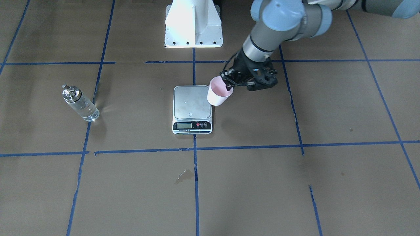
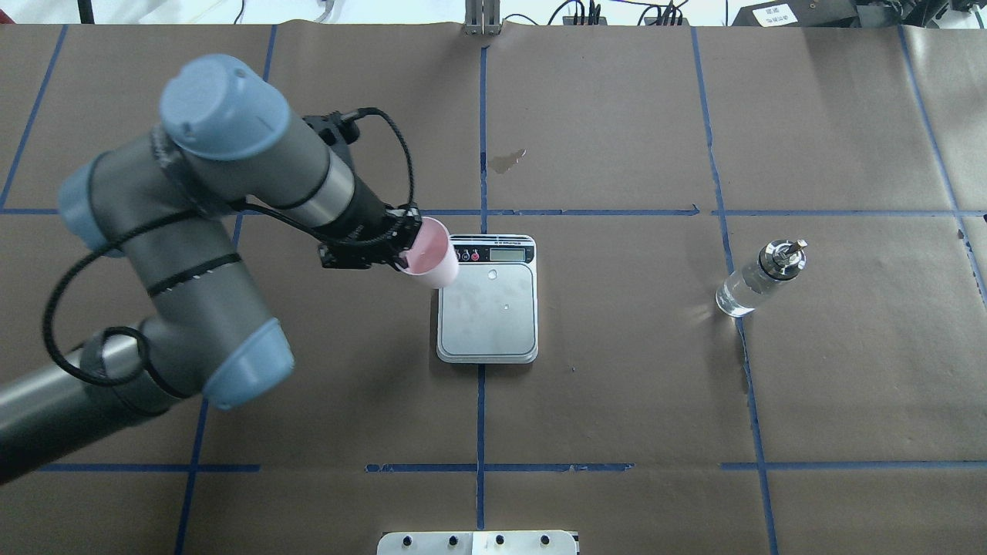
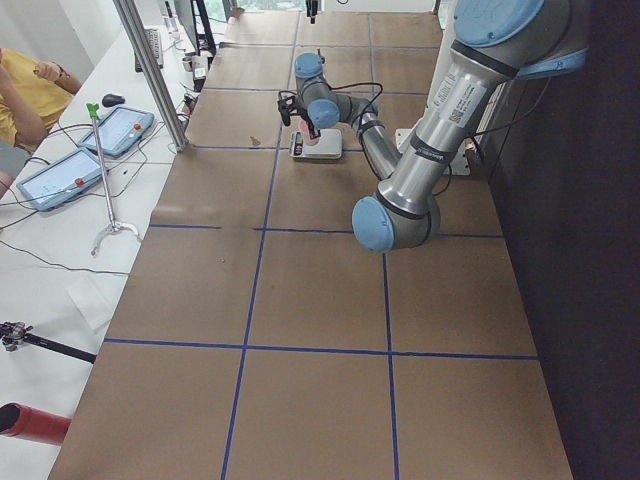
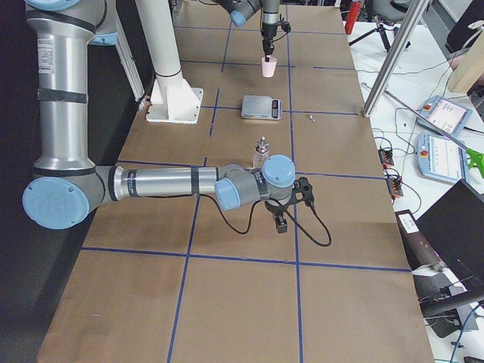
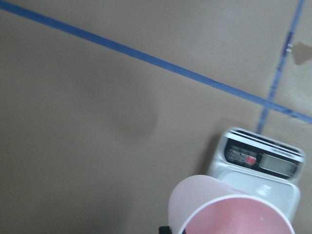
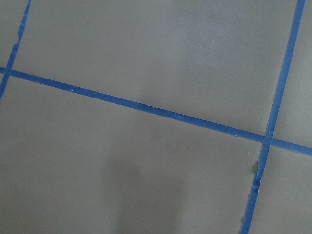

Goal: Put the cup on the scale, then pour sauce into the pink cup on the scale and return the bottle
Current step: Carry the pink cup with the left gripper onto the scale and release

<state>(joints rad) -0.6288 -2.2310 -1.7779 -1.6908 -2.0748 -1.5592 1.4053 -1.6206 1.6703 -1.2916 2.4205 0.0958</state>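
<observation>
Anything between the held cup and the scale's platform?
Nothing visible. The left gripper holds the cup raised by a corner of the scale, whose platform shows only small spots; the bottle stands well away on the robot's right.

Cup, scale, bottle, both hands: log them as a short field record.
scale: nothing standing on its platform
pink paper cup: tilted, in the air at the scale's edge
glass bottle: upright, apart, untouched
left hand: shut on the cup's rim
right hand: far from all three; wide open

Bright even light, soft shadows; wrist-view cup (image 5: 229, 212) seems slightly blurred.
</observation>
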